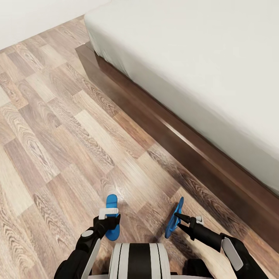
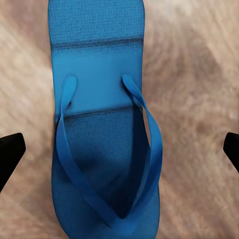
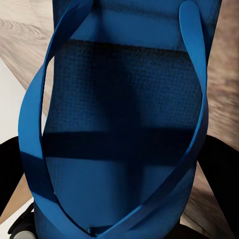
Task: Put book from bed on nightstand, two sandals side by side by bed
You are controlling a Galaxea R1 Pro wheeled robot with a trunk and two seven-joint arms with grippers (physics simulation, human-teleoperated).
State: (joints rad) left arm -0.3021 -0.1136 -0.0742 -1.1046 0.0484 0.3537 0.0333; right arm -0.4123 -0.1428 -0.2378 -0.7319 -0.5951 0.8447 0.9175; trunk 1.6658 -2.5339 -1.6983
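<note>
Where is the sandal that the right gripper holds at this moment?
In the head view, the right sandal hangs tilted on edge in the right gripper, above the floor beside the bed.

Item: we record a light brown wood-plank floor [image 1: 58, 128], grain varied, boards staggered. Directly on it we list a large low bed with dark brown wooden frame [image 1: 182, 143] and flat pale grey-white mattress [image 1: 201, 58], set along the floor's right side in the head view. We also list one bright blue flat sandal [image 1: 112, 217], sole down, straps up, lying on the planks a little apart from the bed frame.
</note>
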